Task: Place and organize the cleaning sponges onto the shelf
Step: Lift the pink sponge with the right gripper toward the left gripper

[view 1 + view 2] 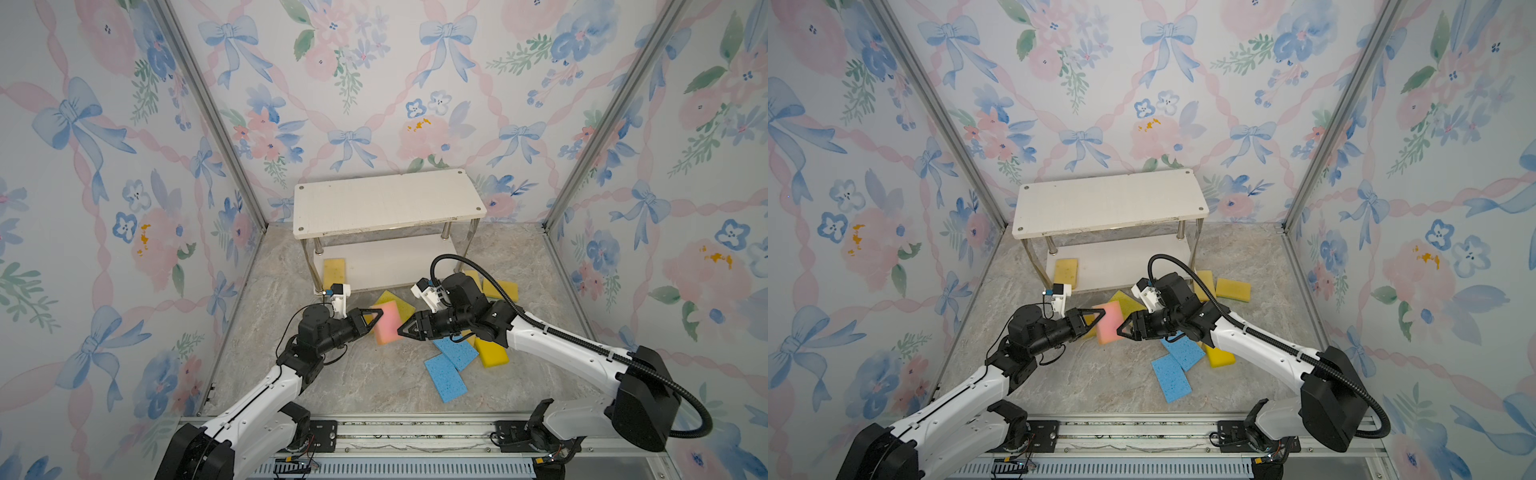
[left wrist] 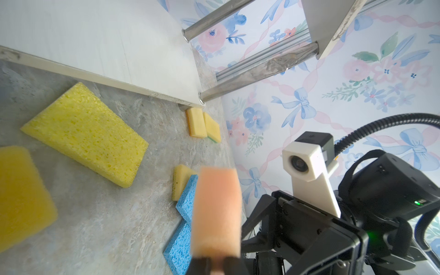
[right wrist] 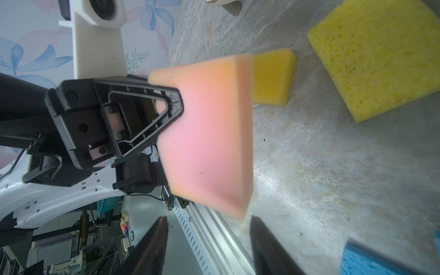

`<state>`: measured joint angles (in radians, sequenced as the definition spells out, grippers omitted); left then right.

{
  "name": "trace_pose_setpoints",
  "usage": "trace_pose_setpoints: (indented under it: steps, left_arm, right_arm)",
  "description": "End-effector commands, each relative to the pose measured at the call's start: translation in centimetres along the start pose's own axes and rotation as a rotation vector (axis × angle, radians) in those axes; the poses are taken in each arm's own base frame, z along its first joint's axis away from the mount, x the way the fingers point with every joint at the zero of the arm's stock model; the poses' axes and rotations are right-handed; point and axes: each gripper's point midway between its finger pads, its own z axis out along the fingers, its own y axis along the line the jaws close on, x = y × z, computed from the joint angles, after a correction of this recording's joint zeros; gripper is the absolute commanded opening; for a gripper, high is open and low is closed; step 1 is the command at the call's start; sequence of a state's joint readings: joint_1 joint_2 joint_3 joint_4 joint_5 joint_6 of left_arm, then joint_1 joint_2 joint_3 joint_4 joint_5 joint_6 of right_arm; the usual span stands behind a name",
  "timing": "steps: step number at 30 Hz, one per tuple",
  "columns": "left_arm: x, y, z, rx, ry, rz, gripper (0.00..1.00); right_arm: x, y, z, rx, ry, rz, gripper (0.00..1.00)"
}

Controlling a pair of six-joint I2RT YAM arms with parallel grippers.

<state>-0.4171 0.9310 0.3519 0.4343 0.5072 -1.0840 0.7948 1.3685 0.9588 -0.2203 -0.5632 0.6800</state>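
Pink sponge (image 1: 387, 323) is up off the floor, near side of the shelf (image 1: 386, 203), long axis roughly near-far. Left gripper (image 1: 376, 316) is clamped on its left edge. Right gripper (image 1: 403, 330) sits at its right edge, jaws apart, not gripping.

Shelf (image 1: 386, 203): white two-tier, chrome legs, upright at the back wall. One yellow sponge (image 1: 334, 270) lies flat on the left end of its lower board. Pink sponge (image 1: 387, 322) is pinched in left gripper (image 1: 377, 316), tilted, off the floor. Two blue sponges (image 1: 446, 376) overlap on the floor. Yellow pair (image 1: 500, 289) lies by the shelf's right legs.
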Motion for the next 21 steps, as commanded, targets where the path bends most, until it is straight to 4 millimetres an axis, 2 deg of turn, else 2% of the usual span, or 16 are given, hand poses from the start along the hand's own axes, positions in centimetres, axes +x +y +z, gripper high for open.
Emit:
trace_pose_setpoints:
  steps: [1,5,13,17,21]
  left_arm:
    - [-1.2,-2.1,-0.1,0.061,-0.027,0.012,0.09]
    - [-1.2,-2.3,-0.3,0.071,-0.03,0.004,0.09]
    - [-1.3,-2.3,-0.7,0.073,-0.043,-0.004,0.09]
    - [-1.5,-2.3,-0.9,0.075,-0.053,-0.007,0.09]
    - [-1.5,-2.1,-1.0,0.073,-0.057,-0.009,0.09]
  right_arm:
    - [-0.2,0.1,0.1,-0.014,-0.035,0.032,0.59]
    - [-0.3,0.2,0.7,-0.045,-0.044,0.048,0.58]
    - [-0.6,1.5,2.0,-0.095,-0.04,0.045,0.53]
    - [-0.2,1.6,2.6,-0.09,-0.032,0.051,0.51]
    - [-0.2,1.6,2.7,-0.083,-0.043,0.056,0.45]
